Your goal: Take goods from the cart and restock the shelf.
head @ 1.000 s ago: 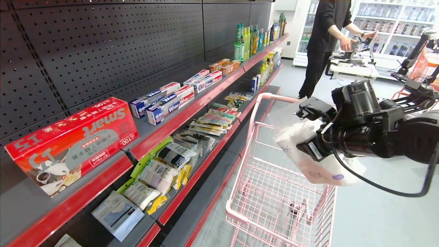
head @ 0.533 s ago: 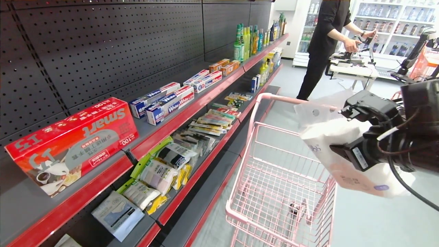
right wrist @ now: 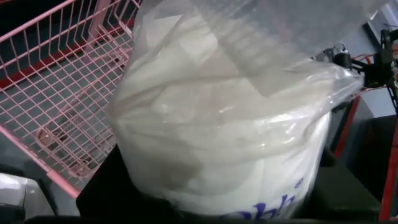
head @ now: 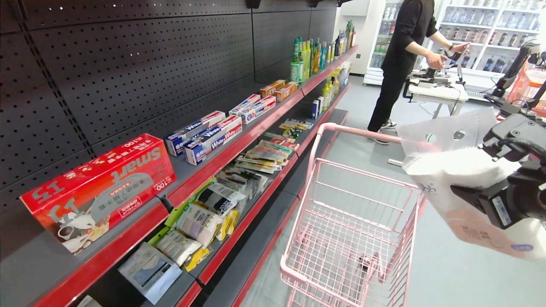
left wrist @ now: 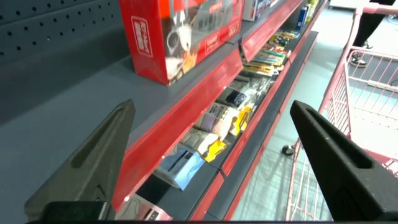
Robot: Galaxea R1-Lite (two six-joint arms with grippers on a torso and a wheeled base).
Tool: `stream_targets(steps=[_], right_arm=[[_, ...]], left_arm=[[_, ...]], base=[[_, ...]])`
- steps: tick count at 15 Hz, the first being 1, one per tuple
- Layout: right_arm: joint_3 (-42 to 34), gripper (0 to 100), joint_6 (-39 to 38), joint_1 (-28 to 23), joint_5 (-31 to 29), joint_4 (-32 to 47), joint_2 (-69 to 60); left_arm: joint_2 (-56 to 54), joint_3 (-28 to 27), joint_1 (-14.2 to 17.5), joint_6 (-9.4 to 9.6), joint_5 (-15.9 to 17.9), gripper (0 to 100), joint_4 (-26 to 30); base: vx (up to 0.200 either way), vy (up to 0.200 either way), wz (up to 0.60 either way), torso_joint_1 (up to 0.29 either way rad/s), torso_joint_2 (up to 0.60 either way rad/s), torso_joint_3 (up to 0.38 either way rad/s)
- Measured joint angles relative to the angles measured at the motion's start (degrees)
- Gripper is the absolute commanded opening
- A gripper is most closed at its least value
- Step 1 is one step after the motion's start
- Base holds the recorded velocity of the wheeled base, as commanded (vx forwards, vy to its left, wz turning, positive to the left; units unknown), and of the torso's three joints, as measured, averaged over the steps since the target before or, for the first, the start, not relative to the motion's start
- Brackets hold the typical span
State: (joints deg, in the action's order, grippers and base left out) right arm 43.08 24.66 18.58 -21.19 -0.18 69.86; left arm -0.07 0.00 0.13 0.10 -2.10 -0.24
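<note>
While the right gripper (head: 469, 168) clamps it from both sides, the white pack (head: 433, 170) hangs beside the right rim of the pink wire cart (head: 354, 128), well apart from the shelf (head: 128, 236). It is soft and bulging, in clear crinkly film with a flat punched flap on top.

Left wrist view: left gripper (left wrist: 211, 107) spread wide, holding nothing, near the matte grey shelf board with its red lip.

Right wrist view: glossy wrinkled film over the pack's rounded white bulk, cart mesh behind.

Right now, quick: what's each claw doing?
Left claw: open, empty.
Right claw: closed on the white plastic-wrapped pack.
</note>
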Motion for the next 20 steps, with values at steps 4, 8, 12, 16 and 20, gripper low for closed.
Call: stream_targets(steps=[4, 8, 12, 16, 20], right_arm=[[-0.23, 0, 0.66, -0.34, 0.15, -0.15, -0.96], [0.51, 0, 2.57, -0.23, 0.66, -0.52, -0.77], [1.15, 0, 3.74, -0.23, 0.74, -0.55, 0.23], [2.58, 0, 3.74, -0.09, 0.83, -0.60, 2.01], [3.13, 0, 3.72, -0.04, 0.88, -0.57, 3.32]], left_arm=[[0.00, 0.00, 0.02, 0.00, 0.00, 100, 0.00], [0.00, 0.00, 0.02, 0.00, 0.00, 100, 0.00], [0.00, 0.00, 0.00, 0.00, 0.00, 100, 0.02], [0.00, 0.00, 0.02, 0.04, 0.07, 100, 0.02], [0.00, 0.00, 0.02, 0.06, 0.32, 100, 0.00]], base=[[0.000, 0.000, 0.00, 0.171, -0.36, -0.192], [0.000, 0.000, 0.00, 0.164, -0.35, -0.188], [0.000, 0.000, 0.00, 0.164, -0.34, -0.172], [0.000, 0.000, 0.00, 0.116, -0.24, -0.123], [0.000, 0.000, 0.00, 0.096, -0.19, -0.094]])
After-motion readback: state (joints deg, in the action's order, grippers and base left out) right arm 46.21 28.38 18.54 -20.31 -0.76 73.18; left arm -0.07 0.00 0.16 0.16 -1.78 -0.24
